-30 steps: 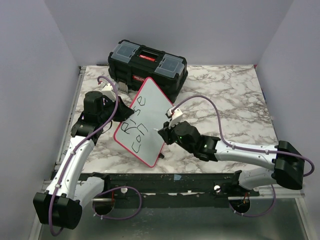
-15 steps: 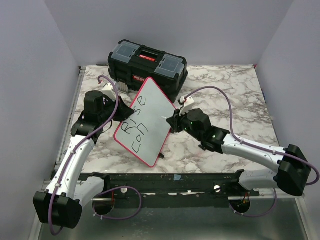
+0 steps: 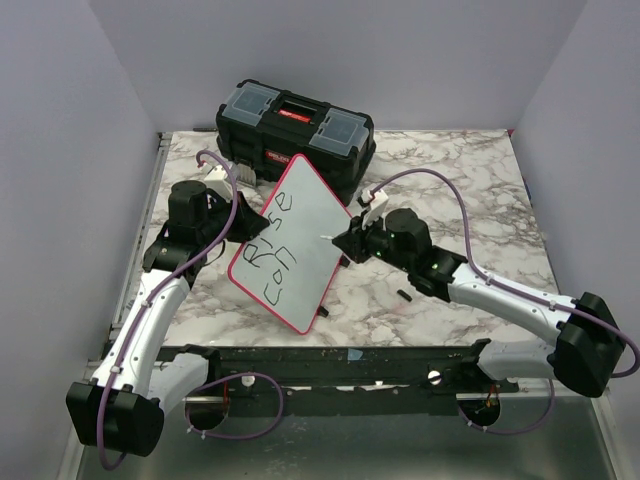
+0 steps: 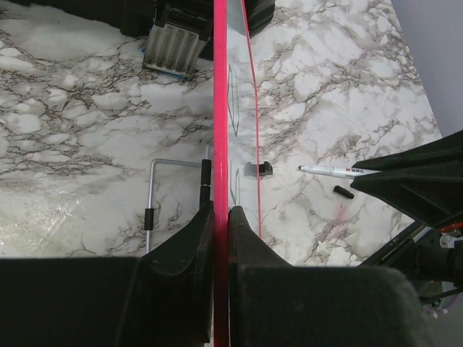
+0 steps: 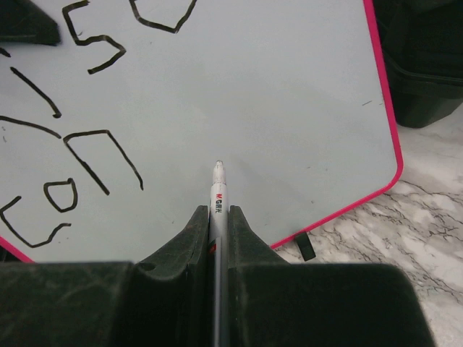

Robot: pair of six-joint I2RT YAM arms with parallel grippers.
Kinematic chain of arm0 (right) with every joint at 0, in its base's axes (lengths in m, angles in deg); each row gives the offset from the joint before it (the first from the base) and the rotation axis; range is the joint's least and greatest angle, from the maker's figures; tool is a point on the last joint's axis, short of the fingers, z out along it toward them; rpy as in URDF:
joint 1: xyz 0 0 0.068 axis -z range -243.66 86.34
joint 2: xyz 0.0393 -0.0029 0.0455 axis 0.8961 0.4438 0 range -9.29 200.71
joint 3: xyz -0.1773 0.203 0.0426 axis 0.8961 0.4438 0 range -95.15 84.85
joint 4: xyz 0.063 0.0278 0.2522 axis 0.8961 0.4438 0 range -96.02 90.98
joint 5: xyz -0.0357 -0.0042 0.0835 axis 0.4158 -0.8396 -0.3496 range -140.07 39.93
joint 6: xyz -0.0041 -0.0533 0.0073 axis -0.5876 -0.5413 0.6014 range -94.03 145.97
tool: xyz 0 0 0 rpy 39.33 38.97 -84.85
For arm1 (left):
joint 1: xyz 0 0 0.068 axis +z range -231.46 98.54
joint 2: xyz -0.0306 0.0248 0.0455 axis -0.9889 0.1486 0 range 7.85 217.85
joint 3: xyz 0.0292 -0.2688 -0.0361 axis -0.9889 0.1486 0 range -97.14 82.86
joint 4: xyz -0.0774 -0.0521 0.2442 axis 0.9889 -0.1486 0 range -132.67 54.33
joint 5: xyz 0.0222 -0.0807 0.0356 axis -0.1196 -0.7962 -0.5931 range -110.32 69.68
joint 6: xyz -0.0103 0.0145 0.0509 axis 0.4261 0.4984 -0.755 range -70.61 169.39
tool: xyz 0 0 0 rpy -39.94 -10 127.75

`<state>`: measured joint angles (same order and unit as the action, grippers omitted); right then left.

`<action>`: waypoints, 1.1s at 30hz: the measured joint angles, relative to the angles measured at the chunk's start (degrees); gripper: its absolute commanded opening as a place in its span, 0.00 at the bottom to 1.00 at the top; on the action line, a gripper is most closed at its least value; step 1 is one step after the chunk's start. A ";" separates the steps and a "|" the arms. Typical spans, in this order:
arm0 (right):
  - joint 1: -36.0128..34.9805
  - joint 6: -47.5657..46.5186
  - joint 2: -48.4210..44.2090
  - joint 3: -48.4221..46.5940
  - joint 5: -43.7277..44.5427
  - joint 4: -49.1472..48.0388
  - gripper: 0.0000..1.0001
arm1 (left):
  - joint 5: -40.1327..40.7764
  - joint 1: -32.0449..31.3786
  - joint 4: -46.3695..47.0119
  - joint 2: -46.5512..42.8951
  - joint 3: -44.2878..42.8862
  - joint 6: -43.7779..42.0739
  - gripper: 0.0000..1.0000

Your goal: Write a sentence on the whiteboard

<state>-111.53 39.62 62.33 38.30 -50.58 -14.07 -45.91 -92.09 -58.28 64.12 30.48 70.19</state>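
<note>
The left gripper (image 4: 221, 212) pinches the tilted whiteboard (image 3: 310, 222) by its rim — the right gripper (image 5: 219, 212) pinches a marker pen (image 5: 218, 182), tip near the sentence (image 3: 271, 252).

The whiteboard (image 3: 295, 245) has a smooth, glossy white face and a thin pink-red rim that looks like plastic. Under the whiteboard, the table (image 3: 450, 180) is smooth, marble-patterned, with a faint sheen. Behind the whiteboard, the toolbox (image 3: 295, 130) is matt black plastic with clear lids. Facing the whiteboard, the marker (image 5: 218, 195) has a smooth white plastic barrel.
</note>
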 measured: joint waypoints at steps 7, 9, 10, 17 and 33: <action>0.37 -1.55 0.00 -0.26 -6.21 0.00 0.01 | 0.00 0.00 0.00 0.04 -0.02 0.00 0.00; 0.39 -1.84 0.00 -0.57 -7.89 0.02 0.01 | 0.00 0.00 0.00 0.04 -0.02 0.00 0.00; 0.39 -1.97 0.00 -0.79 -8.55 0.02 0.01 | 0.00 0.00 0.00 0.04 -0.02 0.00 0.00; 0.63 -2.21 0.76 -1.86 -10.93 -0.44 0.01 | 0.04 -0.33 -0.04 0.04 -0.17 0.00 0.00; 0.63 -1.60 4.33 -2.93 -11.15 -2.75 0.01 | 0.04 -0.42 -0.22 0.04 -0.28 -0.02 0.00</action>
<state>-110.90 38.02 66.66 35.37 -61.73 -16.83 -45.86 -92.50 -58.50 64.16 30.19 70.17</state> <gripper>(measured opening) 0.123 0.089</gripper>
